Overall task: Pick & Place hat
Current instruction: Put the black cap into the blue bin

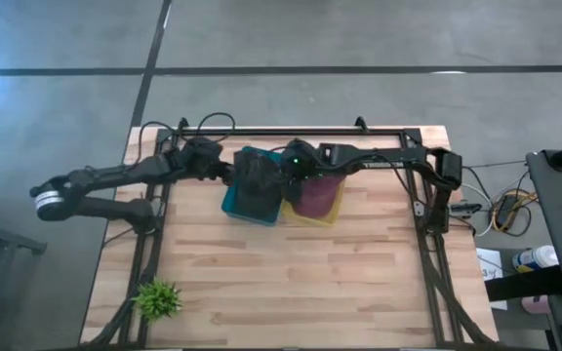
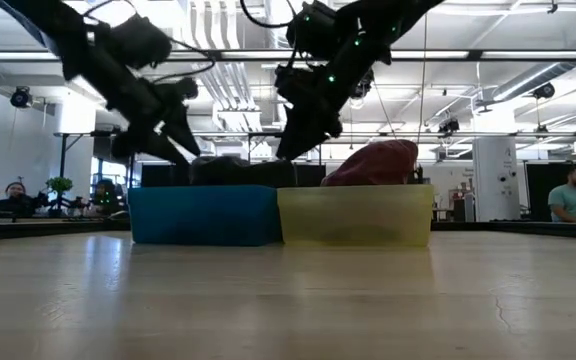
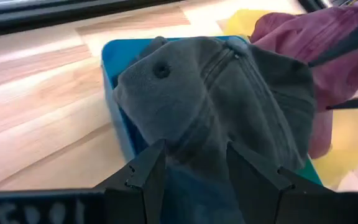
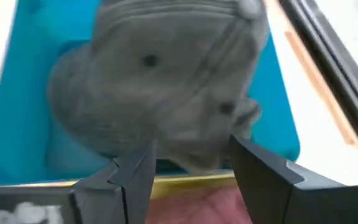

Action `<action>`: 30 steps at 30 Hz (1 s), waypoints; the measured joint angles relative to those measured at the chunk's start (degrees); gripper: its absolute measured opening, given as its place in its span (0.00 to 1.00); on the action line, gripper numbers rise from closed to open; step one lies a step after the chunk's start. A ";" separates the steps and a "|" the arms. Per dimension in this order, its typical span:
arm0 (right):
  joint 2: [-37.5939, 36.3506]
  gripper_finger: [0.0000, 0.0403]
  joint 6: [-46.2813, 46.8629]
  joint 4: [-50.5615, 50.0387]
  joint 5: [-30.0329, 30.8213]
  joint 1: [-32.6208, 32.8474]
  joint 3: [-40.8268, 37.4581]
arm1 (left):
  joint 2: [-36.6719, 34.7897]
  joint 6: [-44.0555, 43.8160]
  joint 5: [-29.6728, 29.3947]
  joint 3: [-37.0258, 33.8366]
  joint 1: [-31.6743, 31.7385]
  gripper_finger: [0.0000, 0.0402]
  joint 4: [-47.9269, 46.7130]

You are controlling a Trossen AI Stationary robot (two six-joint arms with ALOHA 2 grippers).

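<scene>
A dark grey hat (image 1: 257,185) (image 3: 216,93) (image 4: 166,81) lies crumpled in a blue bin (image 1: 232,206) (image 2: 203,215) near the table's far edge, and its top pokes above the rim. A maroon hat (image 1: 312,191) (image 2: 373,162) sits in the yellow bin (image 1: 331,211) (image 2: 353,215) beside it on the right. My left gripper (image 1: 230,175) (image 3: 197,165) hovers open at the blue bin's left side, with its fingers on either side of the grey hat's edge. My right gripper (image 1: 283,177) (image 4: 191,162) hangs open above the seam between the two bins, pointing at the grey hat.
A small green plant (image 1: 159,299) stands near the table's near left corner. The dark frame rails (image 1: 310,132) run along the far edge and down both sides. Bare wood (image 1: 291,283) stretches from the bins to the near edge. People sit in the room behind the table (image 2: 573,195).
</scene>
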 joint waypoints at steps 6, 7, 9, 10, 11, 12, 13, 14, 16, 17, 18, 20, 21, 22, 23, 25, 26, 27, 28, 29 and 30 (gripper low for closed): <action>2.01 0.47 -0.04 4.08 1.30 -1.47 -1.04 | 8.20 2.38 3.61 -3.01 1.23 0.41 13.26; 2.73 0.46 -0.01 5.24 1.29 -1.76 -1.04 | 9.89 3.17 4.11 -3.03 1.27 0.41 14.17; 4.52 0.46 -0.18 4.44 1.09 -2.20 -1.43 | 13.56 3.95 5.08 -2.64 1.30 0.41 16.01; 5.64 0.46 -0.26 5.07 1.06 -2.27 -0.97 | 15.14 4.13 6.08 -2.22 1.35 0.41 17.06; 6.79 0.45 -0.28 5.46 1.07 -2.29 -0.50 | 16.42 4.33 7.02 -1.86 1.41 0.41 17.51; 7.98 0.45 -0.55 5.26 1.07 -2.28 -0.01 | 17.76 4.56 7.92 -1.29 1.41 0.41 17.68; 9.19 0.45 -1.02 4.90 1.09 -2.24 0.81 | 18.86 5.00 8.69 -0.54 1.41 0.41 18.12; 10.28 0.45 -1.60 4.85 1.06 -2.19 1.63 | 19.57 5.41 9.27 0.00 1.38 0.41 18.19; 11.64 0.45 -2.18 4.13 1.05 -2.14 3.09 | 20.56 6.32 10.16 1.19 1.39 0.41 17.75; 11.96 0.45 -2.98 3.69 1.02 -2.14 3.95 | 20.58 6.59 10.31 1.81 1.39 0.41 18.01; 12.10 0.45 -3.95 2.98 1.03 -2.16 4.80 | 20.23 6.70 10.44 2.11 1.38 0.41 17.77; 11.69 0.45 -5.96 -0.49 1.59 -2.23 6.10 | 18.64 6.76 10.67 3.21 1.35 0.41 17.19; 11.53 0.45 -7.02 -2.44 2.08 -2.30 6.54 | 17.48 7.09 10.67 3.87 1.38 0.41 16.52; 11.15 0.45 -8.04 -3.77 2.72 -2.33 6.91 | 15.95 8.00 10.71 4.51 1.36 0.41 15.04; 10.48 0.46 -9.16 -5.21 3.08 -2.45 6.97 | 14.43 9.46 10.69 5.12 1.34 0.41 13.32; 9.24 0.47 -11.26 -6.48 3.22 -2.49 6.97 | 11.60 12.68 10.13 6.11 1.34 0.41 9.68; 8.64 0.47 -12.21 -6.38 3.24 -2.55 6.97 | 10.28 14.09 9.80 6.27 1.43 0.41 7.27; 8.34 0.48 -13.27 -6.59 3.26 -2.56 6.97 | 9.28 15.19 9.44 6.37 1.45 0.41 5.14; 8.21 0.48 -14.19 -6.66 3.33 -2.56 7.09 | 8.28 15.98 9.29 6.42 1.49 0.41 3.31; 8.14 0.48 -14.81 -6.76 3.87 -2.56 7.20 | 7.47 16.47 9.25 6.38 1.58 0.41 1.31; 8.14 0.49 -14.93 -7.04 4.75 -2.56 7.21 | 6.84 16.64 9.24 6.29 1.56 0.41 -0.97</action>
